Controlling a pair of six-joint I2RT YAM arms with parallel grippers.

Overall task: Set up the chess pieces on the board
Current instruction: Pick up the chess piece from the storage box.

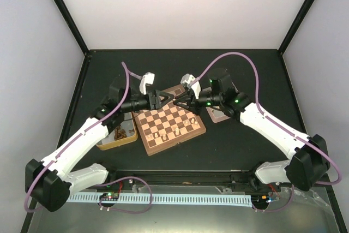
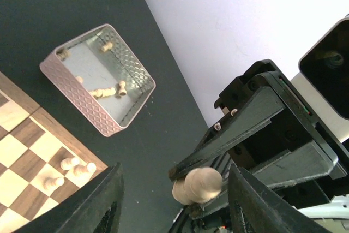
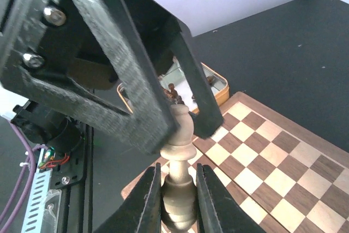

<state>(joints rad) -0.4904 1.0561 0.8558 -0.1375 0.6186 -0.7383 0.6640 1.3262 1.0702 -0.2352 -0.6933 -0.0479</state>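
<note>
My right gripper [image 3: 179,200] is shut on the base of a cream bishop [image 3: 180,135] and holds it sideways above the board [image 3: 283,162]. My left gripper [image 2: 174,200] stands open, with one finger on each side of the bishop's head [image 2: 197,185]. Its dark fingers [image 3: 142,107] flank that head in the right wrist view. From above, both grippers [image 1: 166,100] [image 1: 183,102] meet tip to tip over the board's far edge [image 1: 172,88]. Several cream pieces [image 1: 165,133] stand on the board near its front rows, and three [image 2: 71,170] show in the left wrist view.
A pink metal tray [image 2: 82,102] [image 1: 218,115] right of the board holds several loose cream pieces [image 2: 109,91]. Left of the board, a yellow tray [image 1: 121,141] [image 3: 218,90] holds dark pieces. White walls enclose the black table.
</note>
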